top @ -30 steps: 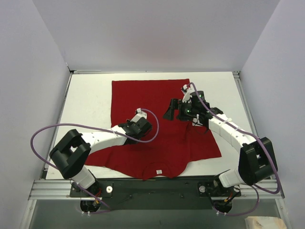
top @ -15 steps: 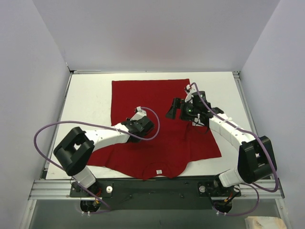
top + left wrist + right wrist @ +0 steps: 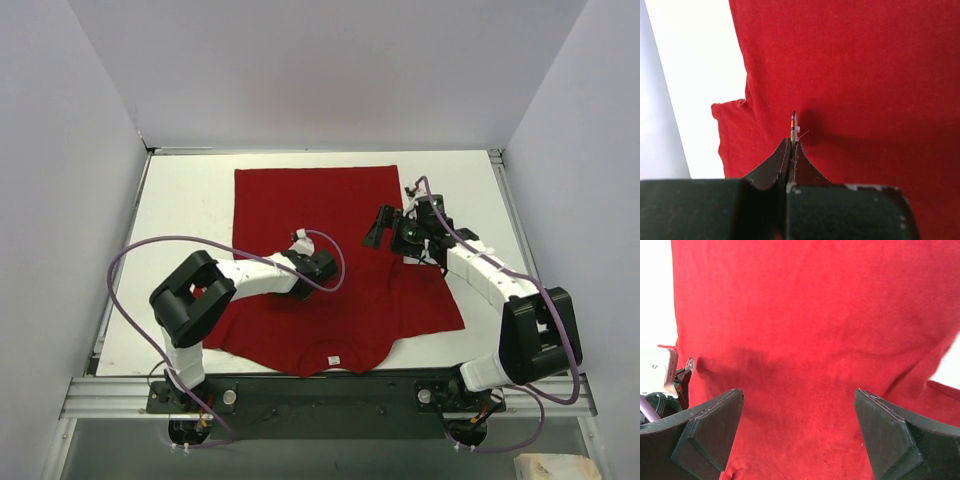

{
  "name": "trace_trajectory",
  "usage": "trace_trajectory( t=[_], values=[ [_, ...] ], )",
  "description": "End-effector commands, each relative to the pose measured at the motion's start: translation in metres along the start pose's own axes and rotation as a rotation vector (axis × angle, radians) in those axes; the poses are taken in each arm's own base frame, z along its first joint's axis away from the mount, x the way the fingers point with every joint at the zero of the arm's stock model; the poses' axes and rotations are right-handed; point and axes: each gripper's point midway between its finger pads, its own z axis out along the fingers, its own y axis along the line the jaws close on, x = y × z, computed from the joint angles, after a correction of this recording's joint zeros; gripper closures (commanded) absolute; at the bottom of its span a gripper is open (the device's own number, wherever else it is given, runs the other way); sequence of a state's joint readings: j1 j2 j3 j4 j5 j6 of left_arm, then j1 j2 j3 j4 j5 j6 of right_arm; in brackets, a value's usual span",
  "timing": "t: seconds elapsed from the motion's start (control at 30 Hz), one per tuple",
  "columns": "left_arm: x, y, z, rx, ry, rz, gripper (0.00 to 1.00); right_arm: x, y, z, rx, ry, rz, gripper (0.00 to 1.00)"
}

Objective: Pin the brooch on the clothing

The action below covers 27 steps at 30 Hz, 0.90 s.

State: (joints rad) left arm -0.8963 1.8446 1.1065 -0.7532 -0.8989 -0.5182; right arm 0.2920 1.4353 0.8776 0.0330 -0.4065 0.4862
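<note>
The red T-shirt (image 3: 300,200) lies flat on the white table (image 3: 190,200), collar toward the near edge with its white label (image 3: 335,360). My left gripper (image 3: 325,268) is over the shirt's middle. In the left wrist view it (image 3: 791,144) is shut on the brooch (image 3: 793,124), which shows edge-on as a thin yellow-orange sliver with a white back, just above the fabric (image 3: 865,75). My right gripper (image 3: 376,232) is open and empty, low over the shirt's right part. In the right wrist view its wide-apart fingertips (image 3: 710,422) frame bare red fabric (image 3: 815,315).
The left arm's wrist and purple cable (image 3: 662,385) show at the left edge of the right wrist view. Bare white table lies left of the shirt (image 3: 695,50) and right of it (image 3: 470,190). Grey walls enclose the table on three sides.
The left gripper stayed over the shirt's middle with the brooch, its arm folding in. The right gripper drew back to the right and slightly away from the shirt's centre.
</note>
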Motion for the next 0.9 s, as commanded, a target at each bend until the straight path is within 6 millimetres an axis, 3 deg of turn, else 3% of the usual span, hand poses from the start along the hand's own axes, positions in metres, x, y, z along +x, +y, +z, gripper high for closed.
trace_trajectory(
  t=[0.0, 0.17, 0.5, 0.87],
  values=[
    [-0.011, -0.002, -0.008, -0.033, -0.012, -0.009, 1.00, -0.005, -0.002, -0.011, 0.009, -0.033, 0.016, 0.00],
    [-0.011, -0.016, -0.011, -0.035, -0.002, 0.033, 1.00, -0.007, -0.006, -0.014, 0.016, -0.042, 0.025, 0.00],
    [0.012, -0.034, -0.003, -0.092, 0.098, 0.116, 1.00, -0.007, -0.011, -0.017, 0.015, -0.043, 0.041, 0.00],
    [0.010, -0.076, -0.020, -0.050, 0.080, 0.148, 1.00, -0.006, -0.015, -0.017, 0.020, -0.039, 0.050, 0.00]
  ],
)
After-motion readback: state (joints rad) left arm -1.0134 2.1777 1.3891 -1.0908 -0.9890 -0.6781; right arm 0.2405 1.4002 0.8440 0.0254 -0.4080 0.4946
